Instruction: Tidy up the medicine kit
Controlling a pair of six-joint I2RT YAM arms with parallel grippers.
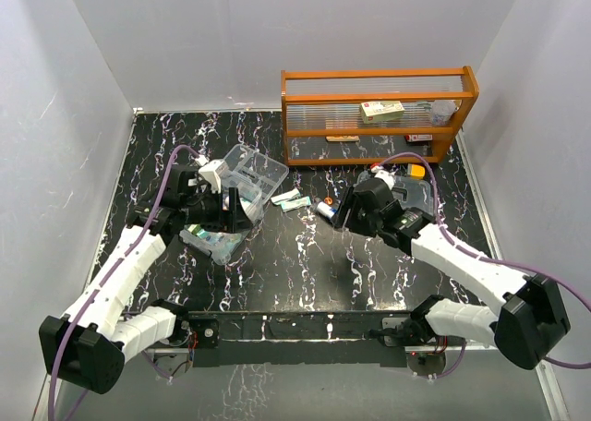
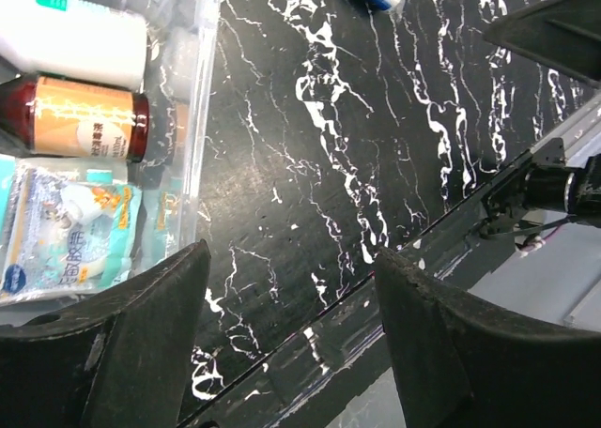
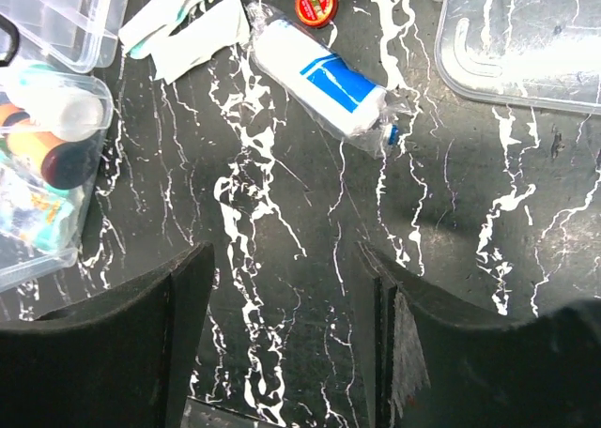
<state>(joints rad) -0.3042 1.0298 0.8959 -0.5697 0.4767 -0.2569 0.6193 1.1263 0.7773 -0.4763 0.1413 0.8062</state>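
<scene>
Both grippers stand part open over bare black marbled table (image 2: 329,118), with nothing between their fingers: the left gripper (image 2: 291,287) hangs just right of the clear box (image 2: 195,99), and the right gripper (image 3: 286,278) hangs near a wrapped white bottle (image 3: 319,79) with a blue label. The box sits at the left of the table, cut off by the edge of the left wrist view. Only part of its load shows: a white bottle (image 2: 75,38), a brown bottle (image 2: 84,118) and a printed packet (image 2: 66,231), their lettering too small to read. The insert tray (image 1: 256,170) lies just behind the box, tilted, with the left arm across its near corner. The lid (image 3: 526,43) lies at the right, cropped in the right wrist view and largely under the right arm from above. Two pale packets (image 3: 192,38) and a small red tin (image 3: 315,1) lie loose between tray and lid. An orange rack (image 1: 379,78) stands at the back.
</scene>
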